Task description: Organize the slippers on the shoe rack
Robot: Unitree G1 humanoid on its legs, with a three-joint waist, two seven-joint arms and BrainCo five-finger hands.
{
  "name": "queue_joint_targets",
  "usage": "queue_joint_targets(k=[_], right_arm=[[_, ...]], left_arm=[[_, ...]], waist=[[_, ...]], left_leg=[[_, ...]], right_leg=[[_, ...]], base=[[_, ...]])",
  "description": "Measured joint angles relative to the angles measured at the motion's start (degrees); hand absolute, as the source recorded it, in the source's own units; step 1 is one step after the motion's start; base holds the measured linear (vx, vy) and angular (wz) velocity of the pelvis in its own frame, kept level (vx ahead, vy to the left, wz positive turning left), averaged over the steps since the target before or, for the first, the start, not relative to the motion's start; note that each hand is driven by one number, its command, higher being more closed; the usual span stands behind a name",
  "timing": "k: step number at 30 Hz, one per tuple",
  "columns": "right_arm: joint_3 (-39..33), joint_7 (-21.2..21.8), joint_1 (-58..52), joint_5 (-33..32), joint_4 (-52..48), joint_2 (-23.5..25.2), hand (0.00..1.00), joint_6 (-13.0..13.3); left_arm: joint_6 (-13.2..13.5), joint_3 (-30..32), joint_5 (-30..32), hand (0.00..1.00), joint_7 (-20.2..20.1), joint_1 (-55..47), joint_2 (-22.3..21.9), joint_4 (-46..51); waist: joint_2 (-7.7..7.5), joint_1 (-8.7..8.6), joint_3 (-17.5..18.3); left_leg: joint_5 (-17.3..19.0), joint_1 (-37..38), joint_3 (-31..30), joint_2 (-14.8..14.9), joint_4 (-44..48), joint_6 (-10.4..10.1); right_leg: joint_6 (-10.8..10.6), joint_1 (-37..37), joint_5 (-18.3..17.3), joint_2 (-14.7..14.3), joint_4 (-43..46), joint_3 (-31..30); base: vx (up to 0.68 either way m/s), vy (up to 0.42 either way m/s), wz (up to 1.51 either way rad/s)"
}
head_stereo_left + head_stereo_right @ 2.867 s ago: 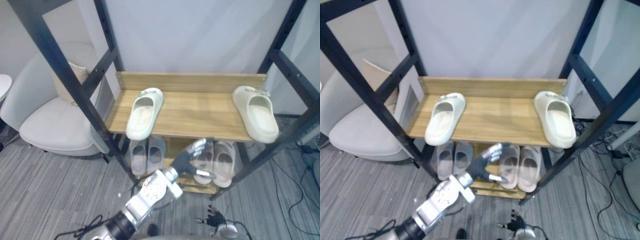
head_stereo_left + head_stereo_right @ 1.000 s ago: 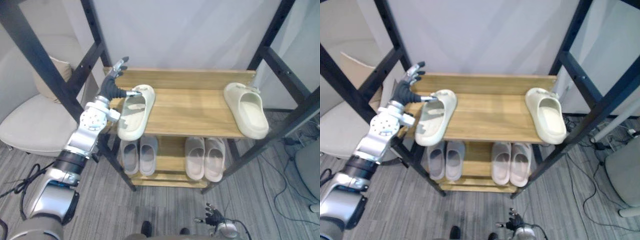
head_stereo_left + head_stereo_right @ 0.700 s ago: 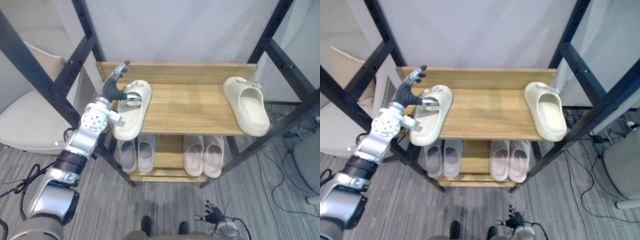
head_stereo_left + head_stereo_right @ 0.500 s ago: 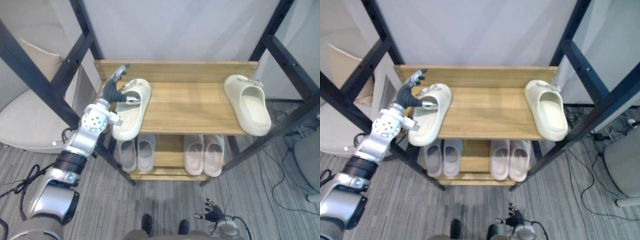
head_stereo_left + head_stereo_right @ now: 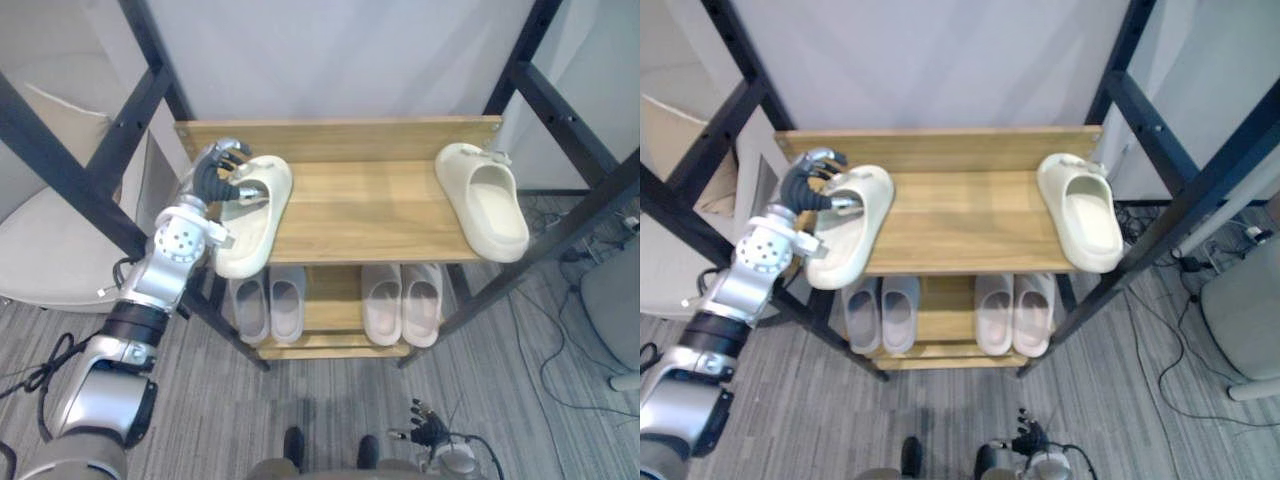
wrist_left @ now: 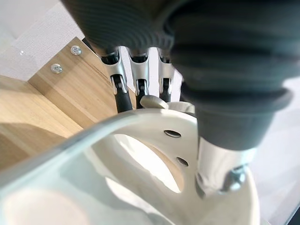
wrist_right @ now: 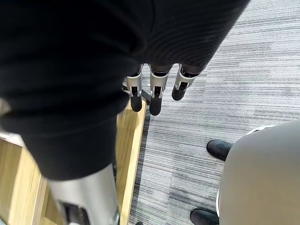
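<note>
A cream slipper [image 5: 248,228] lies at the left end of the rack's top wooden shelf [image 5: 370,212], its heel hanging over the front edge. My left hand [image 5: 213,178] is at its toe end. Its fingers [image 6: 139,86] are curled over the strap and its thumb [image 6: 224,154] reaches into the opening beneath the strap. The matching cream slipper [image 5: 487,205] lies at the shelf's right end, toe to the back. My right hand [image 5: 428,434] hangs low by the floor, and its fingers [image 7: 154,101] are straight and hold nothing.
On the lower shelf stand a grey pair [image 5: 268,305] and a pale pink pair [image 5: 402,303]. Dark metal posts [image 5: 70,150] frame the rack on both sides. A pale armchair [image 5: 45,245] stands to the left. A person's black shoes [image 7: 219,150] stand on the grey carpet.
My left hand's fingers, straight beside the slipper's toe before, have curled over its strap. The slippers lie where they were. The camera has shifted a little.
</note>
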State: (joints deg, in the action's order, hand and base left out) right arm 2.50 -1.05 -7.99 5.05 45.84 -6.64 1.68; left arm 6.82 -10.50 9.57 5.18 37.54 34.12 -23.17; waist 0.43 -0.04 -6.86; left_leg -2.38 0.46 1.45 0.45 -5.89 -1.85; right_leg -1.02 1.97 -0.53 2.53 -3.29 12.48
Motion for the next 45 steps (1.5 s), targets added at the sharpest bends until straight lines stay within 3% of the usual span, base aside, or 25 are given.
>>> queue_joint_targets(k=[16,24,30,37,45], right_arm=[[0.0,0.0,0.1,-0.1,0.0,0.0,0.00,0.0],[0.0,0.0,0.7,-0.5,-0.1,0.0,0.00,0.0],[0.0,-0.1,1.5,-0.5,-0.1,-0.1,0.00,0.0],[0.0,-0.1,2.4,-0.7,-0.5,-0.4,0.00,0.0],[0.0,-0.4,2.2,-0.7,-1.9,-0.8,0.00,0.0]], left_arm=[[-0.4,0.5,-0.1,1.00,1.2,0.1,-0.2,-1.2],[-1.0,-2.1,-0.1,1.00,2.2,0.1,-3.6,2.4],[-1.1,-6.3,0.9,1.00,2.5,4.1,-5.3,2.9],[-1.1,-6.6,6.4,1.00,4.4,9.6,-7.8,2.5],[-2.7,-6.9,7.3,1.00,5.0,10.6,-8.7,-2.0]], waist=[[0.08,-0.55,-0.1],[1.26,-1.07,-0.8],[1.97,-2.76,-1.2],[3.27,-4.25,-1.9],[4.00,-5.56,-2.3]], left_leg=[[0.0,0.6,1.0,-0.1,0.0,0.0],[0.0,1.0,1.2,-0.2,0.0,0.0],[0.0,1.4,2.1,-0.2,0.0,0.0],[0.1,1.5,4.5,0.0,0.0,0.1],[0.2,0.7,6.1,0.2,0.0,0.0]], right_leg=[[-0.1,0.1,0.6,0.1,-0.1,-1.0],[-0.1,0.1,0.6,0.3,-0.1,-1.1],[0.0,0.0,0.9,0.2,-0.1,-1.9],[-0.1,-0.9,2.0,0.1,-0.3,-4.3],[-0.1,-2.4,2.7,-0.1,-1.0,-6.7]], base=[[0.00,0.004,-0.03],[0.00,0.000,0.00],[0.00,0.002,-0.08],[-0.02,0.010,-0.20],[-0.01,0.006,-0.12]])
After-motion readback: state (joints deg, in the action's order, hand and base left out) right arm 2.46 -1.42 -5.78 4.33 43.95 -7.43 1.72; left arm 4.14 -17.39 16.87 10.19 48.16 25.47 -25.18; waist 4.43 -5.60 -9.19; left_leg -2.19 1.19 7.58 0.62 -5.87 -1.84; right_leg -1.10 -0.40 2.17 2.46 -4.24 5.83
